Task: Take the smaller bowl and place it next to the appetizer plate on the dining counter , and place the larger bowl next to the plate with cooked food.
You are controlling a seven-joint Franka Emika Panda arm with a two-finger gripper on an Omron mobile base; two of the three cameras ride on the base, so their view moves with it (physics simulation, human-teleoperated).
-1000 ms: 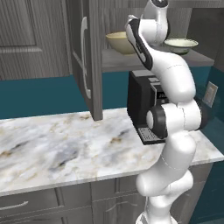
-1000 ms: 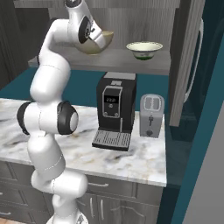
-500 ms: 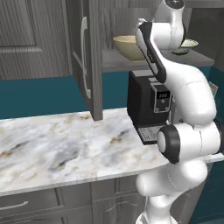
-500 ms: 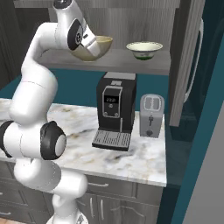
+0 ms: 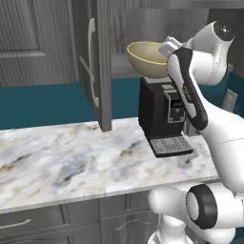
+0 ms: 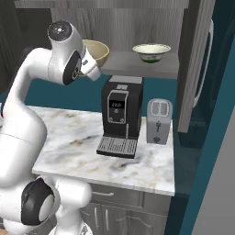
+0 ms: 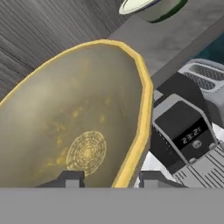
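Up in front of the open cabinet shelf (image 6: 137,64), the larger bowl (image 5: 147,58) is held tilted in the air near the shelf's left end, tan with a yellowish rim. The gripper (image 7: 109,178) is at this bowl: in the hand view one dark fingertip (image 7: 72,178) stands inside the bowl and the other outside, so the rim runs between them. The jaws have pinched the wall.

From the larger bowl, the smaller bowl (image 6: 151,51) lies toward 3 o'clock in the right base view, well apart on the shelf, cream-white with a darker underside. In the hand view it shows at about 1 o'clock (image 7: 151,8), cut by the frame's top edge.

Below the shelf, a black coffee machine (image 6: 120,117) stands on the marble worktop (image 5: 66,162), with a silver toaster (image 6: 159,121) just beside it toward 3 o'clock in the right base view. An open grey cabinet door (image 5: 95,62) hangs at 9 o'clock from the larger bowl in the left base view.
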